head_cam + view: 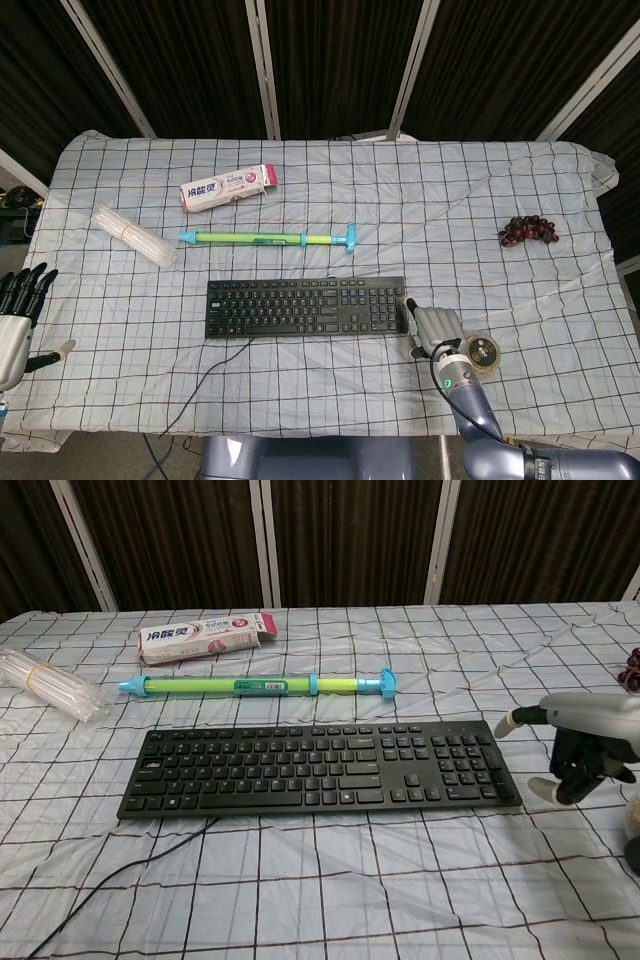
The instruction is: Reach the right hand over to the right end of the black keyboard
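The black keyboard (306, 307) lies across the middle of the checked cloth, its cable trailing toward the front edge; the chest view shows the keyboard (320, 770) too. My right hand (435, 328) hovers just past its right end, holding nothing. One fingertip (408, 303) reaches the keyboard's right edge; I cannot tell whether it touches. In the chest view the right hand (580, 748) sits beside the number pad with its fingers bent downward and apart. My left hand (15, 320) stays at the table's left edge, fingers spread and empty.
A round tan object sits just right of my right hand. Behind the keyboard lies a green and blue stick (270, 238), then a toothpaste box (228, 187). A bundle of clear straws (133, 236) is at the left, a dark bead cluster (528, 230) at the right.
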Controlling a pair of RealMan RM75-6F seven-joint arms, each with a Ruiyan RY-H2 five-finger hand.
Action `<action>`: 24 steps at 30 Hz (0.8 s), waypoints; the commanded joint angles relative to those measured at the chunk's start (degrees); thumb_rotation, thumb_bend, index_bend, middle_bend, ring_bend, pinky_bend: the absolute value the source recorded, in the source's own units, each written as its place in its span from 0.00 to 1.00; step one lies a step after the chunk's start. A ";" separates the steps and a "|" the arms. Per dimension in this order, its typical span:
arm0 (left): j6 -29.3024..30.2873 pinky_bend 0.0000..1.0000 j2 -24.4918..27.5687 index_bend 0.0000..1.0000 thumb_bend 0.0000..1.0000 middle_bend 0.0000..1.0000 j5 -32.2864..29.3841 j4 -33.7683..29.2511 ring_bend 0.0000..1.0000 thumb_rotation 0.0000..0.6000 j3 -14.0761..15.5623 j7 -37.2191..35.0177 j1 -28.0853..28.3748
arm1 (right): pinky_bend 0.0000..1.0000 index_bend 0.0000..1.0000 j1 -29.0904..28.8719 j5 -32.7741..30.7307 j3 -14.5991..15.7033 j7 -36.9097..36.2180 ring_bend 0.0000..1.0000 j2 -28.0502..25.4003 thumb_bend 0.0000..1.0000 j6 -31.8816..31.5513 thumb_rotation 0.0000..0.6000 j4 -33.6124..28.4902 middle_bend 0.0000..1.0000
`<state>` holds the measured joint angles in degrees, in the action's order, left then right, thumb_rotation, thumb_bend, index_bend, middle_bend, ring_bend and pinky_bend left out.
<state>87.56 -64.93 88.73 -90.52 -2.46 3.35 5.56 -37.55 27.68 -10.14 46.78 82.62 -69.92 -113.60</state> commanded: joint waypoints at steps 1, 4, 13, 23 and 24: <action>-0.03 0.00 0.05 0.00 0.06 0.00 0.02 0.02 0.00 1.00 0.03 -0.17 0.01 | 0.80 0.12 -1.59 -1.60 -0.64 0.67 0.91 1.70 0.49 -0.76 1.00 1.08 0.94; -0.14 0.00 0.10 0.00 0.06 0.00 -0.02 0.01 0.00 1.00 0.06 -0.41 0.03 | 0.80 0.12 -2.61 -2.68 -0.89 0.72 0.91 2.96 0.49 -1.16 1.00 1.66 0.94; -0.71 0.00 0.12 0.00 0.06 0.00 -0.38 -0.14 0.00 1.00 0.16 -0.12 0.14 | 0.80 0.12 -3.78 -3.93 -0.26 0.57 0.91 5.56 0.50 -1.14 1.00 3.74 0.94; -0.93 0.00 0.18 0.00 0.06 0.00 -0.46 -0.45 0.00 1.00 0.25 -0.04 0.18 | 0.80 0.12 -4.82 -4.83 -0.27 -0.16 0.91 7.37 0.51 -0.90 1.00 6.10 0.94; -0.93 0.00 0.19 0.00 0.06 0.00 -0.49 -0.48 0.00 1.00 0.24 -0.06 0.18 | 0.80 0.12 -4.90 -4.95 -0.16 -0.11 0.91 7.44 0.51 -0.86 1.00 6.23 0.94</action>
<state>86.62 -64.73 88.24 -91.00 -2.21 3.27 5.73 -42.40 22.78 -10.35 46.65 90.02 -70.81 -107.41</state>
